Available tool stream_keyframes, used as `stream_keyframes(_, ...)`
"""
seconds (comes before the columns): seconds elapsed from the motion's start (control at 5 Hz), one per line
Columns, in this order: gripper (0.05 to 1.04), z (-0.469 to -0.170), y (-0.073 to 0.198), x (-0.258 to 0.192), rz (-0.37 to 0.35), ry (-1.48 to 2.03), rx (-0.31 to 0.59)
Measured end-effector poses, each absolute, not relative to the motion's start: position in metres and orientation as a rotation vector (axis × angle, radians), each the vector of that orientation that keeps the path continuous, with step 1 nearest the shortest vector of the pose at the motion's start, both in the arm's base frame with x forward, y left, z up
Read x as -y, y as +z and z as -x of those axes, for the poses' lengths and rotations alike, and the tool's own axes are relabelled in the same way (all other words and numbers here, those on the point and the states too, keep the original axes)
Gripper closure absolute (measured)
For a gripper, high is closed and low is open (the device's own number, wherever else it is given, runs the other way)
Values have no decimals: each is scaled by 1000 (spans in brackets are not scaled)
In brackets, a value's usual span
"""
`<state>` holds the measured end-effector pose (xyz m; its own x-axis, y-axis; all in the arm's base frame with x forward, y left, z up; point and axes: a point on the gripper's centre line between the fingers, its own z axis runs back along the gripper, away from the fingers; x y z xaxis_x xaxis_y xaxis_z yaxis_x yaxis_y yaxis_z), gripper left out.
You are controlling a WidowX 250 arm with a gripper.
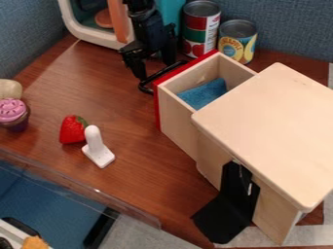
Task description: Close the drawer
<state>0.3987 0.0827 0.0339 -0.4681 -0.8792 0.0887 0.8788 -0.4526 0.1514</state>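
At the front of the open drawer (174,116), the tool (155,69) stands spread near the handle (145,86), well apart from the strawberry (72,130). Cabinet (273,126) cut off at right, partly hiding the blue cloth (205,94).

One fixed camera here, looking down aslant at my bench (133,133), fairly close in. It's facing my pincer (156,68).

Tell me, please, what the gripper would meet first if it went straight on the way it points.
Probably the black handle of the drawer, just below the gripper, though depth is unclear.
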Motion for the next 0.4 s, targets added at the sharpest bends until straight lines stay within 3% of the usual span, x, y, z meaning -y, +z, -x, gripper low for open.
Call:
stream_keyframes(0.2,83,-395,28,-74,14,-2043,188)
stream_keyframes(0.4,84,-377,12,-61,96,-2057,167)
